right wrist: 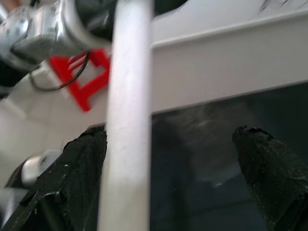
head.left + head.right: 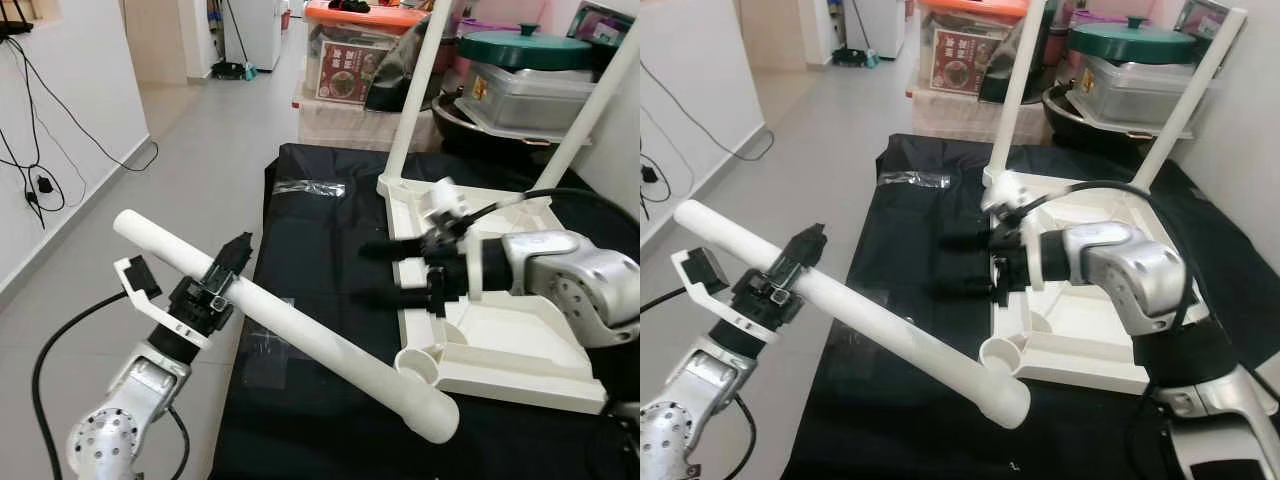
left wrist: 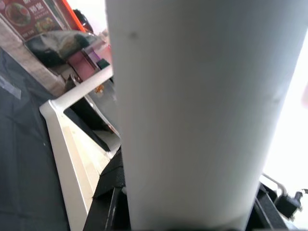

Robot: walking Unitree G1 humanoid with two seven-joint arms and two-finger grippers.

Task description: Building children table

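A robot's left gripper [image 2: 228, 262] clamps a long white table leg [image 2: 285, 322], held at a slant with its lower end over a black cloth [image 2: 320, 250] spread on a table. The leg's lower end lies just beside a round socket [image 2: 418, 364] at the near corner of an upturned white tabletop [image 2: 500, 330] resting on the cloth. 2 more white legs [image 2: 420, 90] already stand upright in the tabletop's far corners. The right gripper [image 2: 385, 272] hovers at the tabletop's left edge, its black fingers spread apart. Storage boxes [image 2: 350, 60] sit behind.
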